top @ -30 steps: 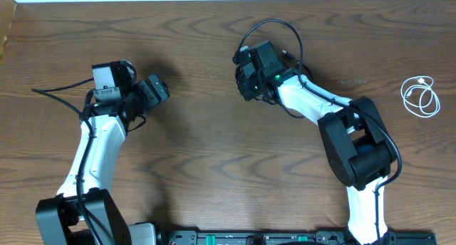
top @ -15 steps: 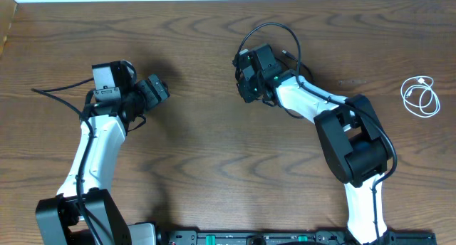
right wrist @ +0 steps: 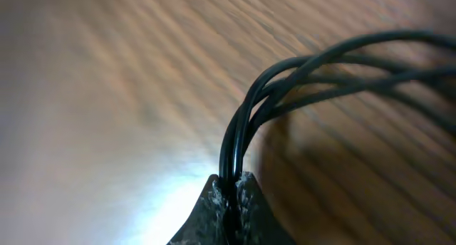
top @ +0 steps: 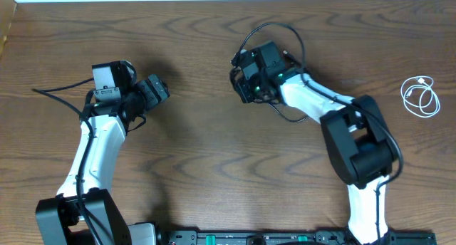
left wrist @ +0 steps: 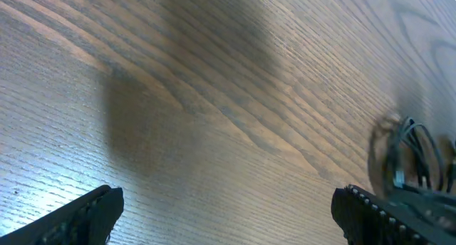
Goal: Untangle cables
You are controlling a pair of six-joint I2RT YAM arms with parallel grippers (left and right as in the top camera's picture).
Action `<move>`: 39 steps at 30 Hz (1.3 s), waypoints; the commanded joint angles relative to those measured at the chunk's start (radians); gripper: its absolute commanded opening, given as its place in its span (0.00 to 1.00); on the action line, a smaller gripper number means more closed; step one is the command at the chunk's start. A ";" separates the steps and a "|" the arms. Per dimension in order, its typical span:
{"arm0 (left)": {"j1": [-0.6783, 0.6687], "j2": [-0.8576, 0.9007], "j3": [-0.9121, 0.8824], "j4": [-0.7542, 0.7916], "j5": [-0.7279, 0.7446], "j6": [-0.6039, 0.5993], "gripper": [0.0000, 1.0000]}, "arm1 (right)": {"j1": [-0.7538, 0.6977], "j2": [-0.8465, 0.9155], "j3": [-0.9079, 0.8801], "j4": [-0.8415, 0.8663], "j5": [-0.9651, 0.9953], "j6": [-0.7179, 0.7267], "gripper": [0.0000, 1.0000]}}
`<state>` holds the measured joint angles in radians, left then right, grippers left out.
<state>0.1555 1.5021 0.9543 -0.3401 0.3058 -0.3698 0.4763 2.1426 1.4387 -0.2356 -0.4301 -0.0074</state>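
The right gripper (right wrist: pixel 231 182) is pinched tight on the black cables (right wrist: pixel 306 77). Several strands run together into the seam between its fingers (right wrist: pixel 214 213) and fan out in a loop above the wood. From overhead the arm's own cable arcs past the gripper toward the table's far edge.

The left gripper (left wrist: pixel 226 199) is spread wide with nothing between its fingers (left wrist: pixel 82 216). It hangs over bare grain, and the dark tangle shows only as a blur at the right of its view.

The white cable (top: pixel 420 96) lies coiled by itself near the right edge of the table (top: pixel 206 152) (well apart from the black ones). The two grippers are well apart, with plain wood between them. The far edge runs well beyond the loop.
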 commanded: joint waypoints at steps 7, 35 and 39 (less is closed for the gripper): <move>0.003 -0.001 0.012 -0.003 -0.008 0.002 0.98 | -0.133 -0.105 0.005 0.003 -0.676 -0.035 0.01; 0.002 -0.001 0.012 0.390 0.805 -0.504 0.99 | -0.183 -0.104 0.005 0.047 -1.086 -0.091 0.01; -0.019 -0.001 0.012 0.460 0.805 -0.591 0.98 | -0.167 -0.104 0.005 0.076 -1.132 -0.091 0.01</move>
<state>0.1520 1.5021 0.9539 0.0929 1.0454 -0.8341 0.2890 2.0472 1.4387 -0.1707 -1.4830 -0.0826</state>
